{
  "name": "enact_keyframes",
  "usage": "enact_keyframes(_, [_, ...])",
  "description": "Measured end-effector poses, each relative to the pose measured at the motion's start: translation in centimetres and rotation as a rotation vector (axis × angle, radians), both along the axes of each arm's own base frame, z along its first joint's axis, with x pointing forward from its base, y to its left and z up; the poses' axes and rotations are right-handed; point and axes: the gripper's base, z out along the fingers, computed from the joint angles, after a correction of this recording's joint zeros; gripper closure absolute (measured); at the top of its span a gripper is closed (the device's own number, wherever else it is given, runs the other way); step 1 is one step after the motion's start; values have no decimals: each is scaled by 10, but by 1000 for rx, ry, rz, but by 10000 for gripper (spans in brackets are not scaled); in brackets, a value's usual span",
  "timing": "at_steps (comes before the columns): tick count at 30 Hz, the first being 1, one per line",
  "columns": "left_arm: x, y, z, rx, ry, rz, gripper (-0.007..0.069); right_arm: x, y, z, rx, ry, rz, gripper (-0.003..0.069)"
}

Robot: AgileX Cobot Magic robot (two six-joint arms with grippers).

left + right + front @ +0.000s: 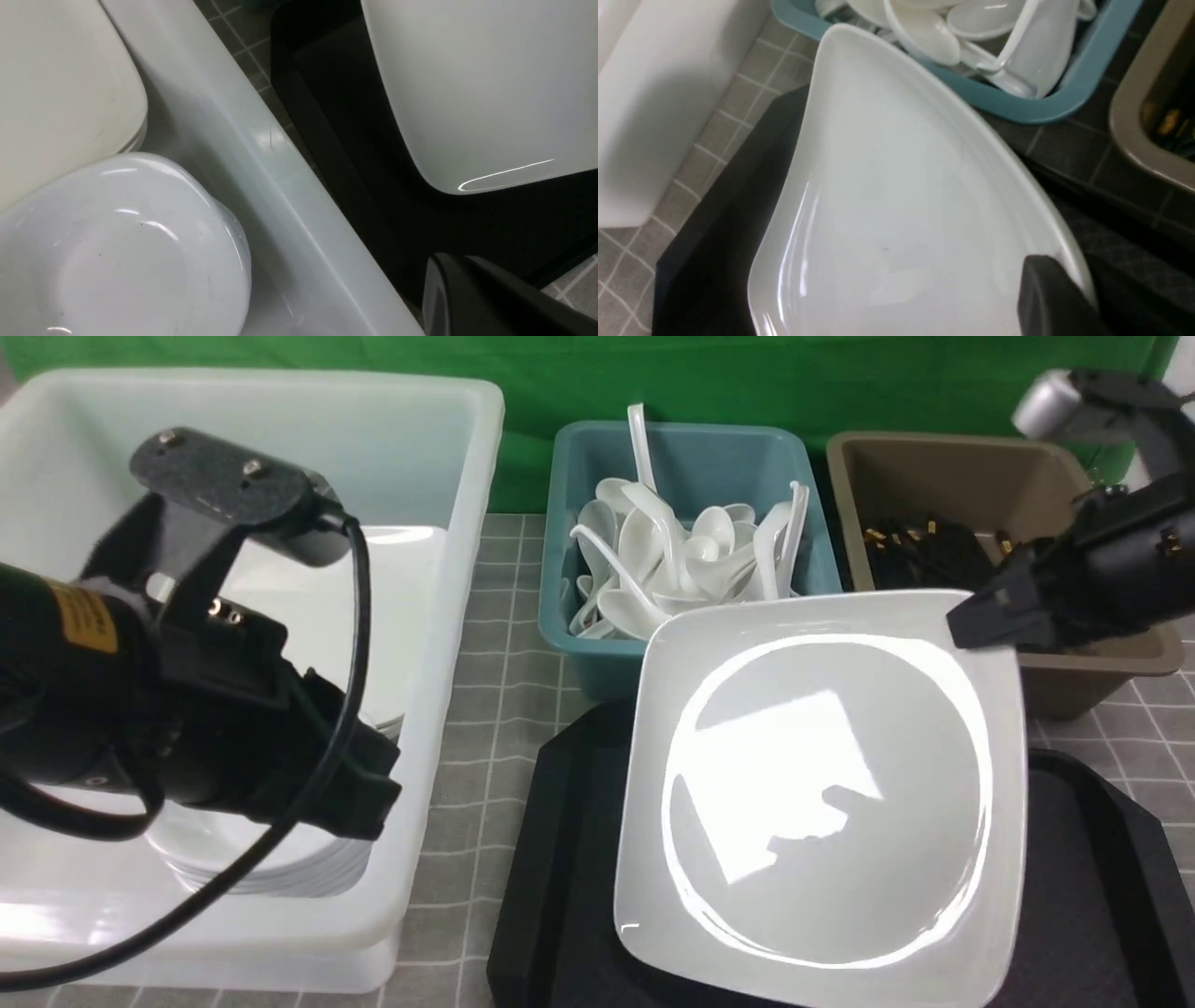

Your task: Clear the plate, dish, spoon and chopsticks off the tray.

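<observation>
The large white square plate (822, 784) hangs tilted above the black tray (551, 859), its far edge raised. My right gripper (980, 616) is shut on the plate's far right corner. In the right wrist view one dark finger (1045, 294) lies over the plate's rim (887, 186), with the tray (719, 233) below. My left gripper (373, 793) is shut and holds nothing, above the white bin. Its wrist view shows its fingertips (448, 280), the plate's corner (481, 84) and the tray (355, 140). No dish, spoon or chopsticks show on the visible part of the tray.
A big white bin (467, 569) at the left holds stacked white plates (60, 93) and stacked dishes (121, 247). Behind the tray, a teal bin (560, 616) holds several white spoons. To its right, a brown bin (1074, 663) holds black chopsticks. Grey checked cloth covers the table.
</observation>
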Motion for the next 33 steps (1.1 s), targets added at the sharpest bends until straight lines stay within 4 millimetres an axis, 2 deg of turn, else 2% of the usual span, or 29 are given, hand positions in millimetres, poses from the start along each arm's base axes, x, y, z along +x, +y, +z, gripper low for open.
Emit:
enact_keyframes(6, [2, 6, 0, 46, -19, 45, 623, -19, -2, 32, 4, -88, -11, 597])
enact_keyframes(9, [3, 18, 5, 91, -47, 139, 623, -23, -2, 59, 20, -159, -23, 597])
enact_keyframes(13, [6, 44, 15, 122, -107, 315, 623, -22, 4, 99, 86, -276, -32, 597])
enact_keyframes(17, [9, 68, 20, 100, -134, 469, 623, -17, 25, 131, 181, -385, 7, 597])
enact_keyframes(20, [13, 99, 23, 72, -139, 638, 623, -3, 63, 154, 282, -468, 68, 597])
enact_keyframes(21, [13, 100, 23, 69, -140, 646, 623, -3, 63, 154, 282, -468, 68, 597])
enact_keyframes(23, [14, 115, 24, 28, -139, 722, 623, 12, 92, 158, 335, -483, 99, 597])
enact_keyframes(24, [14, 117, 24, 18, -141, 731, 623, 18, 98, 155, 338, -477, 104, 597])
enact_keyframes(25, [15, 122, 25, -27, -149, 742, 623, 29, 116, 152, 359, -489, 120, 597])
enact_keyframes(27, [16, 124, 27, -66, -166, 717, 623, 44, 141, 145, 379, -499, 140, 597])
enact_keyframes(28, [17, 122, 28, -86, -175, 683, 623, 52, 158, 140, 394, -509, 154, 597])
enact_keyframes(29, [17, 121, 29, -100, -176, 670, 623, 57, 166, 136, 400, -510, 157, 597])
enact_keyframes(31, [18, 117, 30, -135, -184, 628, 623, 76, 194, 116, 414, -510, 158, 597])
enact_keyframes(33, [18, 115, 31, -140, -189, 607, 623, 88, 212, 101, 422, -513, 153, 597])
